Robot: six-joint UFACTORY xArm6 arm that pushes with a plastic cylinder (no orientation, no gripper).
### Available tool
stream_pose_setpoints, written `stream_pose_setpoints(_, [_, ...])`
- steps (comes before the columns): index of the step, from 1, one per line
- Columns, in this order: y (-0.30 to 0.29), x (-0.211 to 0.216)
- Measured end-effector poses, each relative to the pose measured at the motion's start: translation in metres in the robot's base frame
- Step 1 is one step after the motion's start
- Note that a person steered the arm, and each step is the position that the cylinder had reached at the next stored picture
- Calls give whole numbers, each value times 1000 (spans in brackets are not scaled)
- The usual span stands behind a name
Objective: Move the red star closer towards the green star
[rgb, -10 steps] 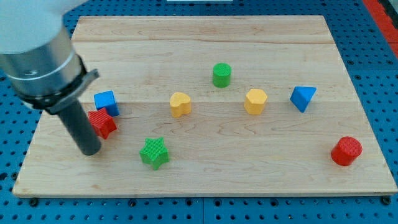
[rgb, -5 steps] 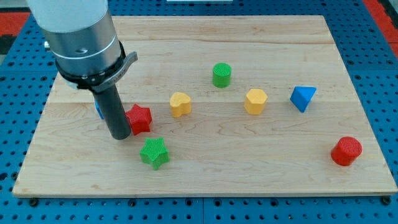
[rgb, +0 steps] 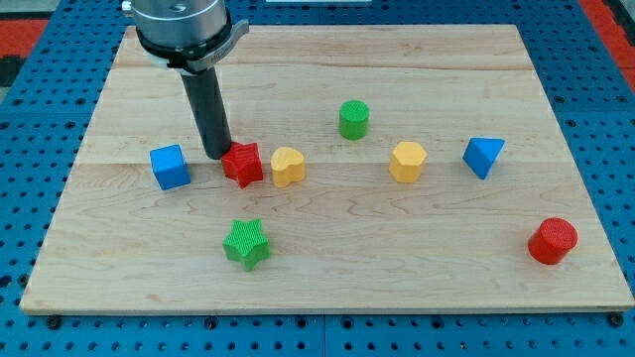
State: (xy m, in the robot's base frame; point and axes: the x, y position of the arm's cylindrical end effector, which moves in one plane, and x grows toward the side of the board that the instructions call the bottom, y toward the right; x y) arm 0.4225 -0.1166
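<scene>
We carry no gripper; my tip [rgb: 217, 155] touches the red star-shaped block [rgb: 242, 165] at its upper left, beside the yellow heart-shaped block [rgb: 288, 167]. The green star-shaped block [rgb: 246, 243] lies apart below on the wooden desk [rgb: 417, 258]. Our arm's top is cut off.

Single arm entering from the view's top left, grey cylindrical housing partly cropped, straight dark rod descending near vertical, my tip [rgb: 217, 155] resting on the surface, rod fully visible.

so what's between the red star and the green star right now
Nothing: in the camera view only bare wood separates the red star from the green star below it.
</scene>
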Motion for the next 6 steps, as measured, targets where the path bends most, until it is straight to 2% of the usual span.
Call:
stream_pose_setpoints(2, [15, -64])
stream_pose_setpoints(4, [20, 6])
stream_pose_setpoints(6, [-5, 40])
